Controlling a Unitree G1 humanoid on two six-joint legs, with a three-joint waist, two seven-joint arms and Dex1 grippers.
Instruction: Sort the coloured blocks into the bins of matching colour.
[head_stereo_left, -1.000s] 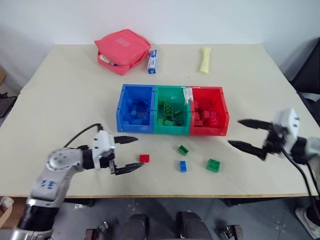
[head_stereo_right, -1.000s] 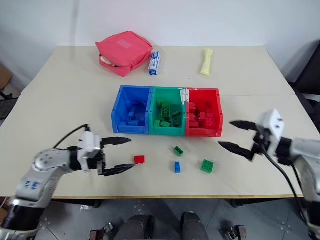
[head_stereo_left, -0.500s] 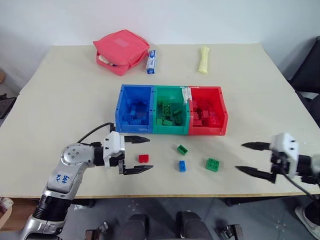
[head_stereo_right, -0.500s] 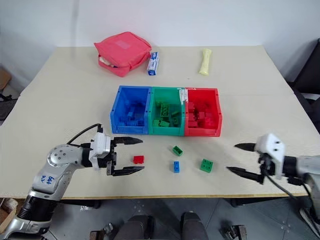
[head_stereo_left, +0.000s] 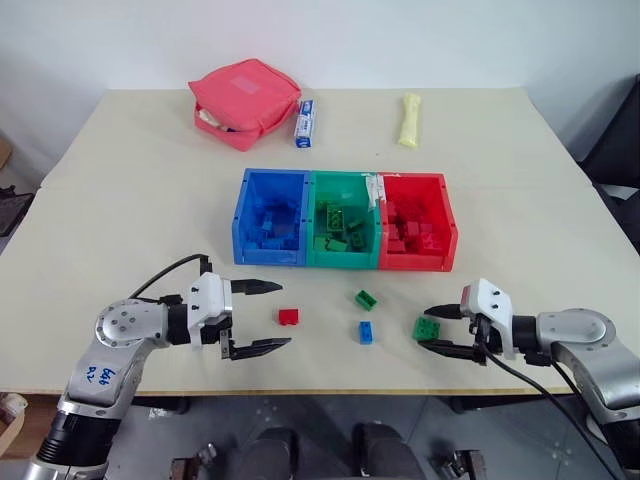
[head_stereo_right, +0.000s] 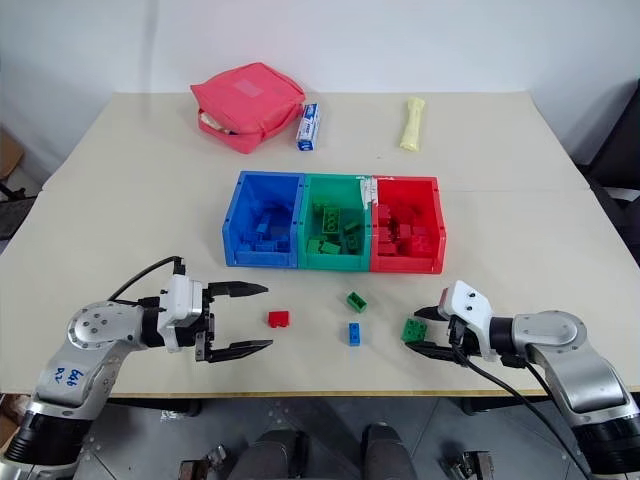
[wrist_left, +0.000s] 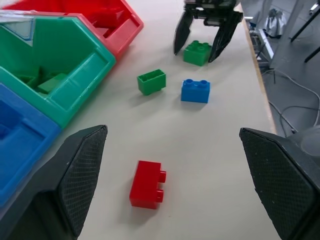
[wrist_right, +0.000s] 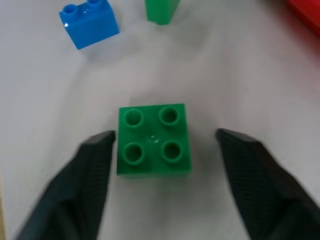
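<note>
Square green block (wrist_right: 154, 139) flat, studs up, between right gripper (wrist_right: 162, 150) fingers.

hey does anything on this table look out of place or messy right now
Four blocks lie loose in front of the bins: a red block, a small green block, a blue block and a square green block. Nothing looks spilled or damaged.

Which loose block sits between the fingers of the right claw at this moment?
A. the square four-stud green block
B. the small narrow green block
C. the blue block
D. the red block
A: the right claw has one finger on each side of the square four-stud green block, with a gap showing on one side; the other loose blocks lie apart from it.
</note>
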